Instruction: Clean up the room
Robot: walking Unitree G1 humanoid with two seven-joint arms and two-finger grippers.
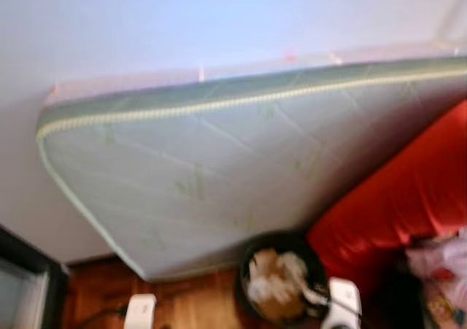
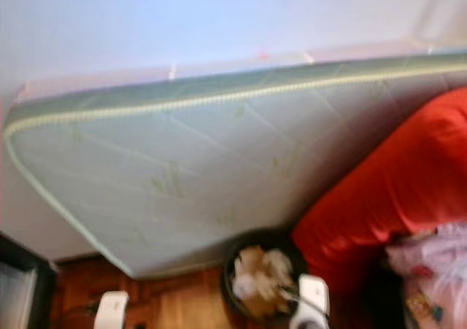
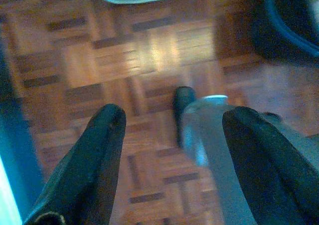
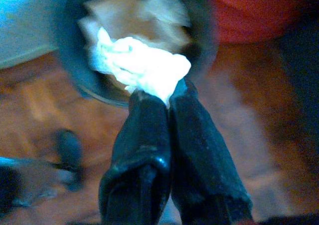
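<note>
So the robot's parked right at the black waste bin, which sits on the parquet floor tucked between the bottom corner of a pale green quilted mattress leaning against the wall and a big red cushion or beanbag thing. The right gripper has its two black fingers pinched tight together on a wad of crumpled white tissue, and from the wrist camera that wad is hanging right over the bin's mouth, just above the pile of paper and tissue trash already sitting in there. The bin looks pretty full already, so I'd say a fair bit of litter has gone in and this piece is basically one release away from joining it. The left gripper is spread wide with nothing between its fingers, pointing down at bare floor near the bin, with a dark foot-like bit and a silvery arm part under it, so it looks free for the next pickup. What's left is harder to call: there's a heap of pinkish patterned fabric or bags by the red cushion at the right edge that might need sorting, but it's all blurry, so can't say.
</note>
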